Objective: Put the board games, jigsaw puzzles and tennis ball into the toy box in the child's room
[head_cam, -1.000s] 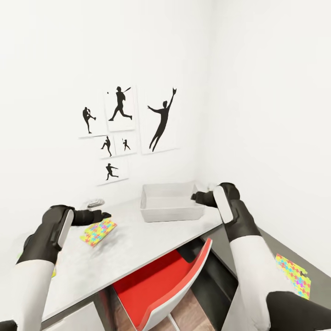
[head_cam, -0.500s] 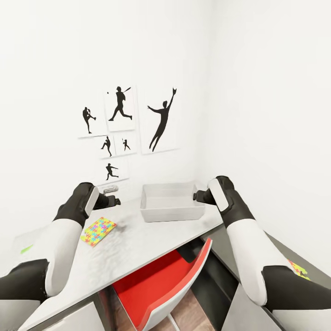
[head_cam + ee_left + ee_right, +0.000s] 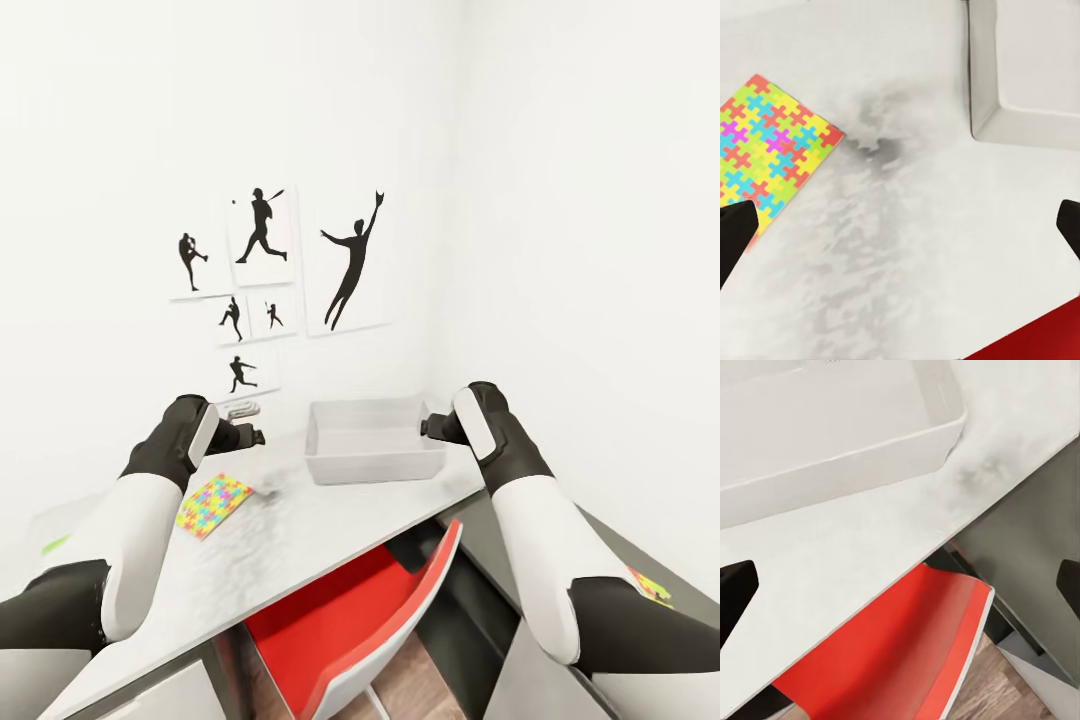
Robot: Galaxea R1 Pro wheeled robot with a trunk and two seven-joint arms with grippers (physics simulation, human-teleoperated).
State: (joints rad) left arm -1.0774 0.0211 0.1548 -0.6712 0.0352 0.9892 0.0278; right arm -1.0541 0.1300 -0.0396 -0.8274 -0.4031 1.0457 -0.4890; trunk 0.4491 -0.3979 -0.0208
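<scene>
Jaws spread on both grippers; the left gripper (image 3: 252, 436) had barely shifted above the multicoloured jigsaw puzzle (image 3: 212, 503), still ungrasped.

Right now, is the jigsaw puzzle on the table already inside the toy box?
No: in the head view the jigsaw puzzle lies flat on the table, apart from the toy box.

Both arms reach forward, raised, white forearms ending in black wrists. The left tool (image 3: 248, 436) is held level, its two fingertips (image 3: 733, 232) spread wide with nothing between them. The right tool (image 3: 428, 427) points left, its fingertips (image 3: 735, 585) likewise wide apart and empty.
</scene>
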